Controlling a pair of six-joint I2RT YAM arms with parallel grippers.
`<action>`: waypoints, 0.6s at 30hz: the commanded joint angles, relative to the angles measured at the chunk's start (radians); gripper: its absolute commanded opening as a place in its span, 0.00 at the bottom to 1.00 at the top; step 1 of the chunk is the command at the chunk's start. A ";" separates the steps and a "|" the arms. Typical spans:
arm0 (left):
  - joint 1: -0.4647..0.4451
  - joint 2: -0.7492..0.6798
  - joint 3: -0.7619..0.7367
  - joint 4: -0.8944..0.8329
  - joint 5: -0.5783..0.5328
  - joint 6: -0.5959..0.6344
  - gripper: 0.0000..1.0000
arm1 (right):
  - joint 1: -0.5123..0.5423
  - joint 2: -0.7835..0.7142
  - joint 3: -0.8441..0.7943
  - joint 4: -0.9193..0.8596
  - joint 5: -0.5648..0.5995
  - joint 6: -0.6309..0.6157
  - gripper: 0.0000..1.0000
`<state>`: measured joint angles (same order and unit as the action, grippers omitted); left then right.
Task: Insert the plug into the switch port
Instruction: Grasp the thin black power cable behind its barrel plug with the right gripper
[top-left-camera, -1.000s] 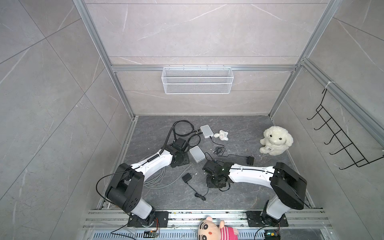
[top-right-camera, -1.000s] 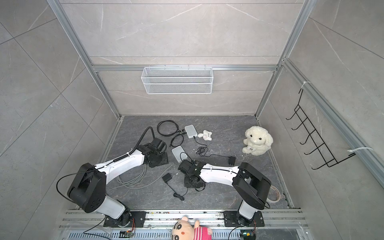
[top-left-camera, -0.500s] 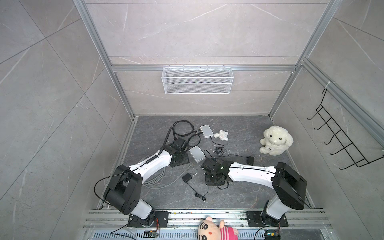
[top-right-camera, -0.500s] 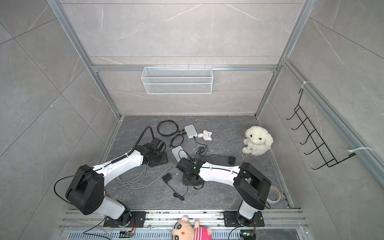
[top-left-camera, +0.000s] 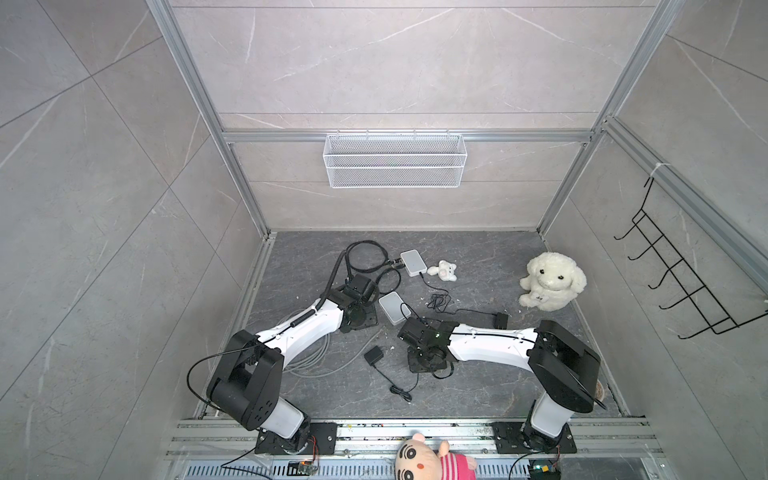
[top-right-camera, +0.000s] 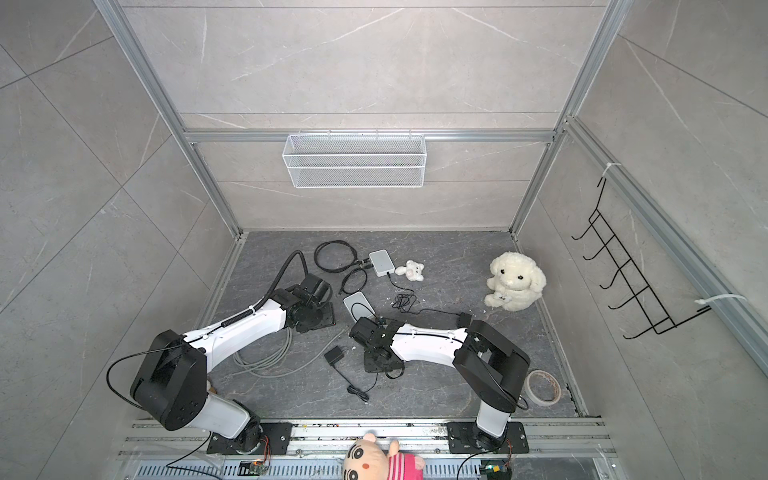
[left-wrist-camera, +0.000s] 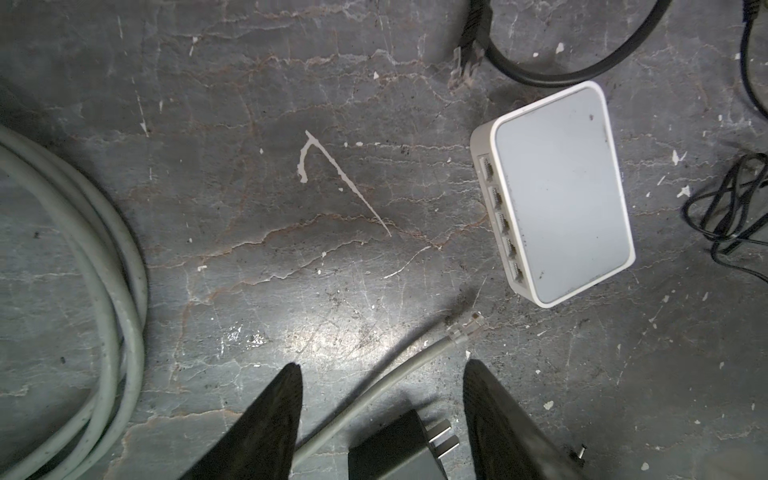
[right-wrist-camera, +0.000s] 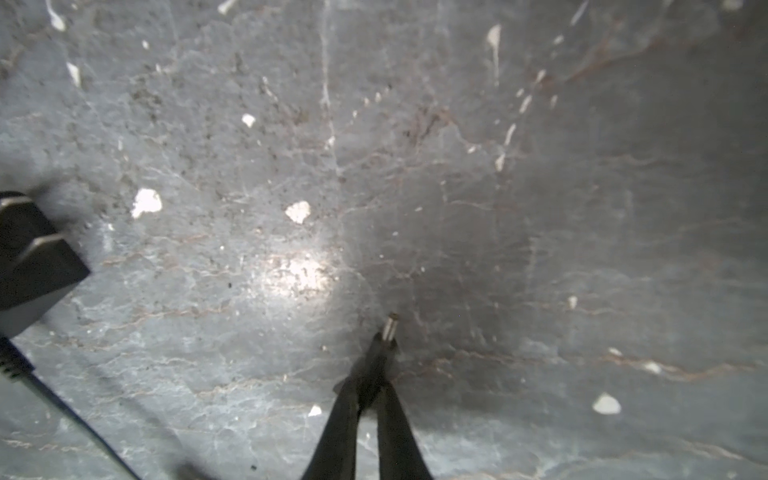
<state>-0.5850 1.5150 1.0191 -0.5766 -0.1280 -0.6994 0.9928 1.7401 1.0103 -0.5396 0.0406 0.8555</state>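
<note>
The dark grey stone-look floor (top-left-camera: 478, 386) lies under both arms. A thin grey network cable (left-wrist-camera: 374, 386) runs along it between the fingers of the left gripper (left-wrist-camera: 381, 363), whose jaws stand wide apart with nothing in them. The white rectangular plastic network switch (left-wrist-camera: 557, 195) lies flat ahead of that gripper and off to one side, with its row of ports facing the bare floor in front of the jaws. A black block power adapter (left-wrist-camera: 390, 453) sits close under the left gripper, beside the cable. The cable's clear plastic connector (left-wrist-camera: 465, 330) rests just short of the switch. The right gripper (right-wrist-camera: 372, 384) is pinched tight on the small black barrel plug with a metal tip (right-wrist-camera: 388, 330). The plug pokes out past the fingertips, low at the floor and apart from the switch.
</note>
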 joint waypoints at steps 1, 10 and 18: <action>-0.016 -0.032 0.067 -0.021 0.041 0.074 0.65 | -0.028 -0.051 -0.040 -0.015 0.038 -0.109 0.10; -0.023 0.004 0.151 -0.028 0.314 0.071 0.65 | -0.180 -0.149 -0.032 0.102 -0.165 -0.502 0.01; -0.022 -0.009 0.100 0.013 0.341 -0.046 0.65 | -0.311 -0.167 -0.002 0.015 -0.283 -0.430 0.15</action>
<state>-0.6044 1.5173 1.1290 -0.5575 0.2062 -0.6956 0.6773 1.5742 0.9951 -0.4553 -0.1875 0.3805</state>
